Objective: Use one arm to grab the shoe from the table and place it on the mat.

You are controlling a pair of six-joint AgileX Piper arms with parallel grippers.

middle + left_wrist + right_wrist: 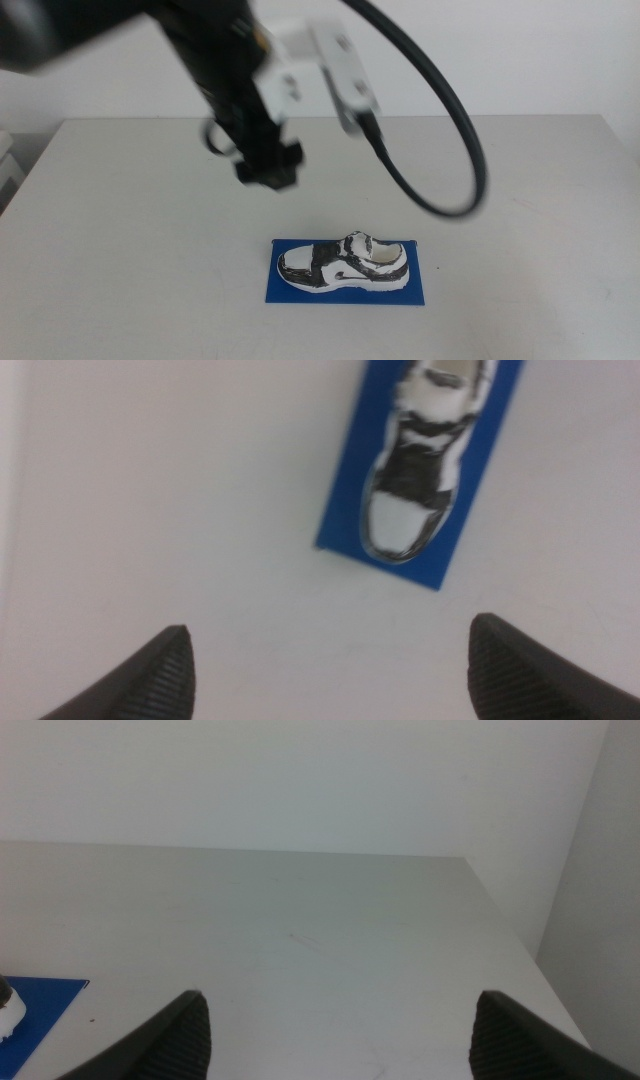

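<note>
**On the mat: shoe placed, left gripper clear above it**

On the blue mat (345,293) sits the shoe (345,265), upright on its sole, lengthwise along the mat, toe toward the middle view's left. Shoe fits inside the mat outline; blue shows at both ends and along the near edge. Mat lies flat on the table (120,230), near the front centre.

Left arm (215,60) enters from the upper left of the middle view, blurred, with the black cable (465,130) looping off to the right and the white camera mount (335,65) beside the wrist. Left gripper (268,170) hangs in the air above the table, behind and to the left of the shoe, well apart from it. Left wrist view: jaws spread wide, nothing between them, only bare tabletop there, with shoe (425,455) and mat (345,510) further out ahead.

Right gripper (340,1035) is not visible in the middle view. Its wrist view shows jaws spread wide, nothing held, looking across bare table, with a corner of the mat (40,1005) and a sliver of white sole (8,1005) at the frame edge.
</note>
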